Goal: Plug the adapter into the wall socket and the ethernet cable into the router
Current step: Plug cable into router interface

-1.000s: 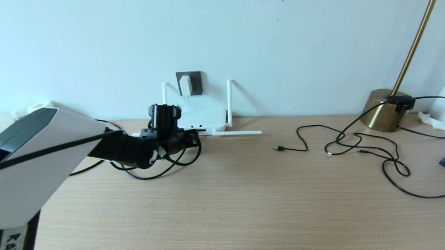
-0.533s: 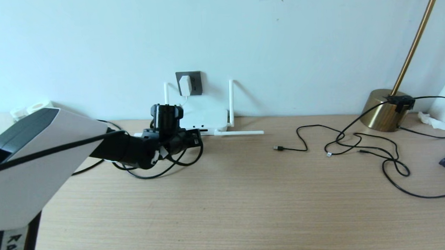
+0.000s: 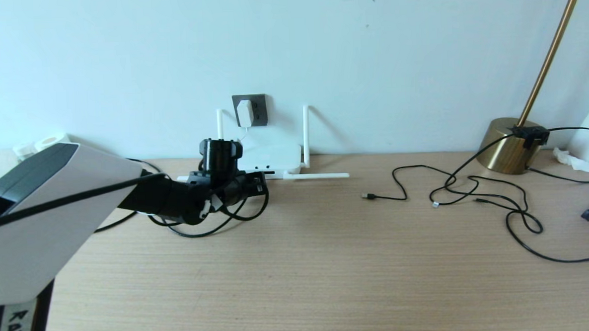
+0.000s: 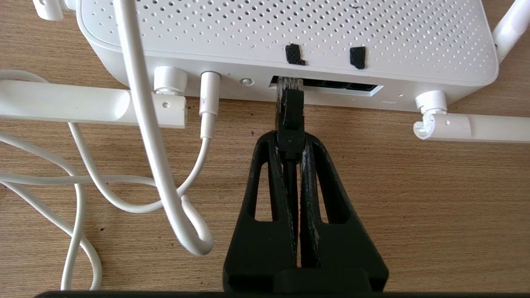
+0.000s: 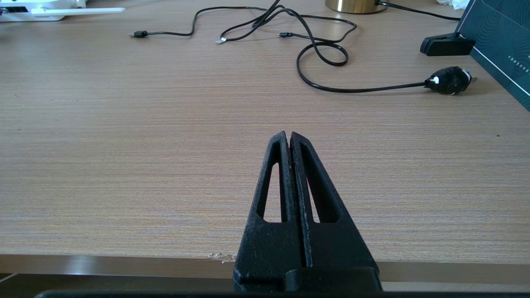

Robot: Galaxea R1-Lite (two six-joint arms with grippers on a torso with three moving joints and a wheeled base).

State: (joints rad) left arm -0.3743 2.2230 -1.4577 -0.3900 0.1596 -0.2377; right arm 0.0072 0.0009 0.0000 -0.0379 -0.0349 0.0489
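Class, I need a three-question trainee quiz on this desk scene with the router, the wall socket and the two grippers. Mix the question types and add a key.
1. True or false: the adapter is already in the wall socket.
2. What does the left gripper grip? A) a white cord B) the ethernet cable C) an antenna
3. Fill in: the cable's clear tip sits at the mouth of the port strip on the ____.

Key: 1 true. 2 B. 3 router. The right gripper is shut on nothing, low over the near edge of the desk.
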